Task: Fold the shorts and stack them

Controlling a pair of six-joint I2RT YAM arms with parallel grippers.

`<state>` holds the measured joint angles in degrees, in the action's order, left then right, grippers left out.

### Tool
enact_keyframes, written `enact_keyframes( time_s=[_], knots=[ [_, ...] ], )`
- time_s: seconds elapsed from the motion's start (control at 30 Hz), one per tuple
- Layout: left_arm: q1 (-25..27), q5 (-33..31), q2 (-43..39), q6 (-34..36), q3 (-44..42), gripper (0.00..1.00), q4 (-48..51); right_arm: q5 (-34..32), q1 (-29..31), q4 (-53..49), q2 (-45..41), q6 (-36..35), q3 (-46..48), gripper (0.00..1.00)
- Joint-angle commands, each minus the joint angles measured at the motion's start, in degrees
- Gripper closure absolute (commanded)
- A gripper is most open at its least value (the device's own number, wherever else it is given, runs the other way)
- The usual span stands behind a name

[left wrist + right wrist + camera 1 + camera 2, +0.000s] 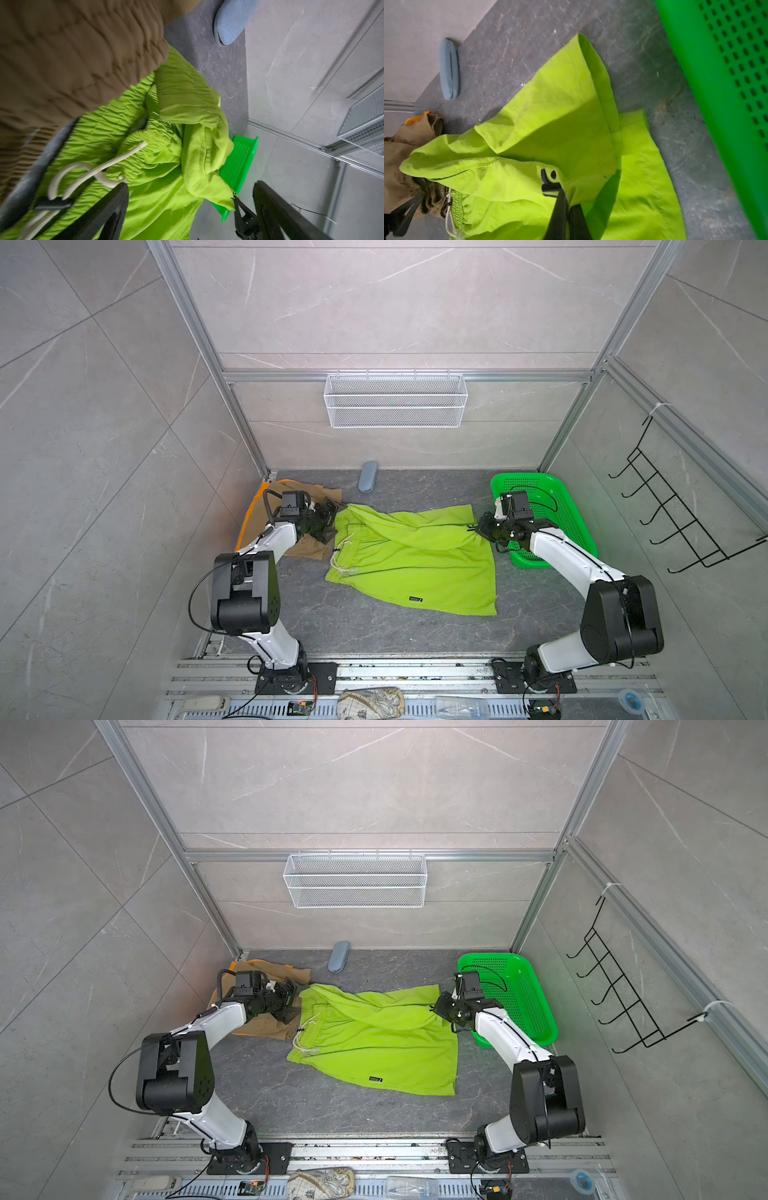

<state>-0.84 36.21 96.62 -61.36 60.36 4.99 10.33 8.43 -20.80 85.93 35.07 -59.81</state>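
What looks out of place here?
Lime green shorts aren't flat: the far leg is bunched diagonally, its hem pinched by the shut right gripper. A blue-grey case lies by the back wall, unrelated to folding.

Front tabletop [374, 635] bare; lime shorts [415, 560] cover centre; green basket [569, 514] right; grey case [368, 482] back.

orange shorts [249, 514] mostly hidden under khaki shorts [324, 494]

Spread shorts [415, 564] mid-table [374, 630]; stacked shorts [307, 549] just left, basket [569, 522] right, case [368, 482] behind, wire shelf [395, 406] on back wall.
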Motion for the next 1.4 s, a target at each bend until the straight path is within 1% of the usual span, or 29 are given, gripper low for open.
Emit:
enact_keyframes(
  time_s=[0.0, 0.1, 0.23, 0.37, 0.47, 0.53, 0.73, 0.83, 0.9, 1.0, 1.13, 1.23, 1.3, 1.37],
  knots=[
    [0.1, 2.9, 0.9, -11.4, 1.5, 0.07, -9.4, -1.3, -0.1, -2.4, 0.9, -3.4, -3.8, 1.0],
    [0.1, 1.8, 2.3, -18.5, 0.2, 0.09, -13.9, -2.0, 0.0, -2.5, 1.3, -4.3, -5.3, 1.0],
    [1.2, 1.1, 4.6, -29.1, -1.3, 0.13, -23.3, -2.9, 0.0, -2.3, 1.5, -5.1, -6.1, 1.0],
    [3.0, -1.5, 5.5, -32.9, -0.2, 0.14, -24.3, -3.3, 0.0, -2.3, 2.1, -5.7, -6.7, 1.0],
    [3.4, -3.7, 6.3, -36.5, -0.7, 0.16, -25.2, -3.6, 0.0, -2.2, 2.0, -6.0, -6.9, 1.0],
    [3.4, -5.1, 6.4, -37.6, -1.1, 0.19, -25.7, -4.1, -0.1, -2.3, 1.8, -6.5, -7.1, 1.0],
    [3.3, -7.2, 7.3, -37.2, -1.9, 0.24, -24.4, -5.8, 0.0, -2.7, 1.0, -7.9, -7.3, 1.0],
    [3.2, -8.6, 7.5, -37.2, -3.7, 0.29, -25.3, -6.0, 0.0, -2.8, 0.8, -8.0, -7.5, 1.0],
    [3.2, -9.7, 7.5, -36.8, -4.5, 0.3, -25.0, -6.3, 0.0, -2.6, 0.6, -8.0, -7.6, 1.0],
    [3.1, -9.4, 8.6, -36.3, -4.6, 0.32, -25.3, -6.6, 0.0, -2.4, 0.6, -8.1, -7.8, 1.0],
    [3.2, -10.4, 8.3, -34.9, -4.5, 0.49, -25.5, -6.6, 0.0, -2.3, 0.4, -8.3, -7.9, 1.0],
    [3.2, -10.4, 7.6, -32.5, -3.3, 0.67, -24.3, -6.9, 0.0, -2.4, 0.5, -8.4, -8.1, 1.0],
    [3.2, -10.3, 7.4, -31.3, -2.4, 0.76, -23.7, -7.1, 0.0, -2.3, 0.5, -8.4, -8.2, 1.0],
    [3.3, -9.6, 7.7, -30.7, -1.6, 0.83, -23.5, -7.4, 0.0, -2.4, 0.6, -8.4, -8.5, 1.0]
  ],
)
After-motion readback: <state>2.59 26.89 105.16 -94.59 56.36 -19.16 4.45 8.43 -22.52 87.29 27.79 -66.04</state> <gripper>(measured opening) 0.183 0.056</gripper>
